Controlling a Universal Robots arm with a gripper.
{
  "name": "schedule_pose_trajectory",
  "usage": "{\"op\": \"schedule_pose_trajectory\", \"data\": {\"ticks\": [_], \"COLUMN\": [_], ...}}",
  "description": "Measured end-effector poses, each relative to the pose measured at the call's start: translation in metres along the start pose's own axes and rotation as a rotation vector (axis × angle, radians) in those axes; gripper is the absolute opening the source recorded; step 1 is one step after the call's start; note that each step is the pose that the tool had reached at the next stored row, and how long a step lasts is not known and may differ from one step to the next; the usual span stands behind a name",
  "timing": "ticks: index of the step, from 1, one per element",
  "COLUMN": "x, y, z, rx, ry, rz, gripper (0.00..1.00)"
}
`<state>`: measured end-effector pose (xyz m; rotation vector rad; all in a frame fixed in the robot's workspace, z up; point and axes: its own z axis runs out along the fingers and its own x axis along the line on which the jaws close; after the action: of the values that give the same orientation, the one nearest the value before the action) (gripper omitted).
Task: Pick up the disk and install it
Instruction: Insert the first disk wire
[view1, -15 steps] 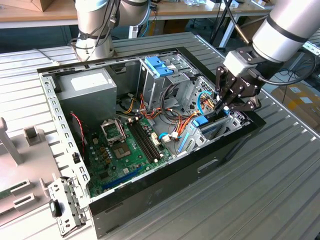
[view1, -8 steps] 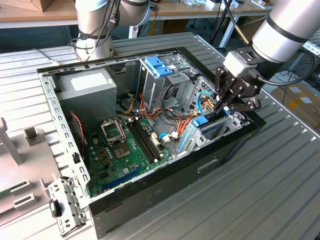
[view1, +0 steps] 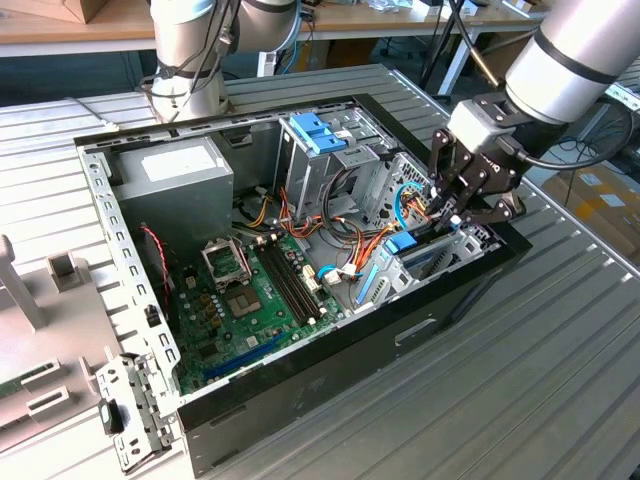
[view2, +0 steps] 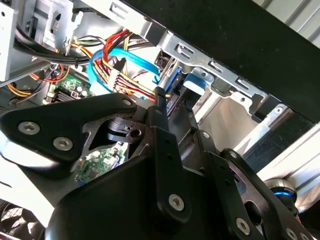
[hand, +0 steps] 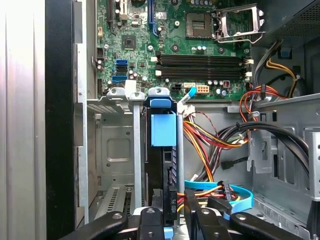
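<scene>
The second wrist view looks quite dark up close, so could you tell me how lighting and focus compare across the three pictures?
Second wrist view: the end effector is a dark, softly focused mass in front, with the cables behind lit brightly. First wrist view: evenly lit, the motherboard crisp, the bay beside the disk shadowed. Exterior view: even light, mild glare on the table.

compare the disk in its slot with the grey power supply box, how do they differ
The disk stands on edge in a narrow bay by the case's front wall; the power supply box lies flat in the far corner. The disk carries a blue tab; the box has a pale sticker on top. The gripper is at the disk, well away from the box. Both sit inside the open computer case.
</scene>
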<state>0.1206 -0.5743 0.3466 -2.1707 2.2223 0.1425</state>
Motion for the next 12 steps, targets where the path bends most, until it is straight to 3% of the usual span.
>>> {"op": "schedule_pose_trajectory", "data": {"ticks": [6,9,10,11,12], "x": [-0.0012,-0.0013,-0.0013,-0.0012,-0.0011], "y": [0.0006,0.0006,0.0007,0.0006,0.0006], "z": [-0.0134,-0.0146,-0.0142,-0.0134,-0.0125], "rx": [-0.0002,-0.0002,-0.0005,-0.0010,-0.0015], "ry": [-0.0051,-0.0070,-0.0092,-0.0113,-0.0125], "rz": [0.000,0.000,0.000,0.000,0.000], "gripper": [0.31,0.31,0.23,0.23,0.16]}}
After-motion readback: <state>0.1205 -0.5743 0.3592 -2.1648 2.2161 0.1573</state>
